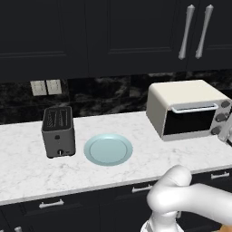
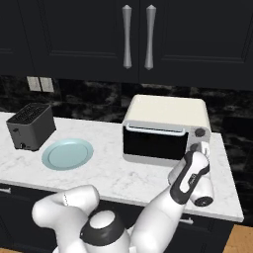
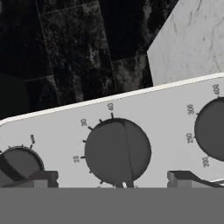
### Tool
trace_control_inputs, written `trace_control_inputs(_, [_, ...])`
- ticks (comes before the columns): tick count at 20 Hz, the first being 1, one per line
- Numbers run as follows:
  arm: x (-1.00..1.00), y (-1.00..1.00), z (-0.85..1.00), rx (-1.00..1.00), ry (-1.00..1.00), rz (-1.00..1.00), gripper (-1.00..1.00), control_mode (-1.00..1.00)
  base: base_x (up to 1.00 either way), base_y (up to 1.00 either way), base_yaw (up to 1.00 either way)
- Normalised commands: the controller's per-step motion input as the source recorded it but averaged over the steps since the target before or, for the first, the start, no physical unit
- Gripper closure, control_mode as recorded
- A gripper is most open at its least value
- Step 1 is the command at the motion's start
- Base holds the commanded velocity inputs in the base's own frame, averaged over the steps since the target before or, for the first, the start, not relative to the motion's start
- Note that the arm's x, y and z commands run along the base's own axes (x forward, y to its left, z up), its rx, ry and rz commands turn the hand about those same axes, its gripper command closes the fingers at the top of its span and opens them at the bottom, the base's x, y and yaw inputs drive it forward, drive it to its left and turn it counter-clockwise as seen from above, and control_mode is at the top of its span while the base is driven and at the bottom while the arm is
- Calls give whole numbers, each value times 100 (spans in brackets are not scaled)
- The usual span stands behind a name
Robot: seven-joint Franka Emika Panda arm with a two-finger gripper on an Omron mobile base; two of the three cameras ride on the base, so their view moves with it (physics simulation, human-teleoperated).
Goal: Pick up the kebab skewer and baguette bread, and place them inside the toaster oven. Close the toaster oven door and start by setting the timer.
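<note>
The toaster oven (image 2: 165, 129) stood on the marble counter (image 2: 113, 173) with its door (image 2: 154, 145) closed, to the right of a pale blue plate (image 2: 67, 153) and a small dark toaster (image 2: 30, 126). The gripper (image 2: 203, 148) was at the oven's right side, in front of the knobs. In the hand view its fingertips (image 3: 43, 178) stood wide apart, either side of the middle knob (image 3: 117, 151) with numbers around it, holding nothing. Another knob (image 3: 213, 128) showed to the right, marked 200 to 400
</note>
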Motion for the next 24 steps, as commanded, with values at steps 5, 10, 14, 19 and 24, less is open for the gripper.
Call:
trace_control_inputs(5, [35, 0, -20, -2, 0, -5, -100, -100, 0, 0, 0])
trace_control_inputs(10, [14, 0, -9, 0, 0, -5, -100, -100, 0, 0, 0])
trace_control_inputs(14, [10, 0, -2, 0, 0, -5, -100, -100, 0, 0, 0])
trace_control_inputs(19, [0, -8, 0, 0, 0, -6, -100, -100, 0, 0, 0])
trace_control_inputs(24, [-10, -22, 5, 0, 0, -4, -100, -100, 0, 0, 0])
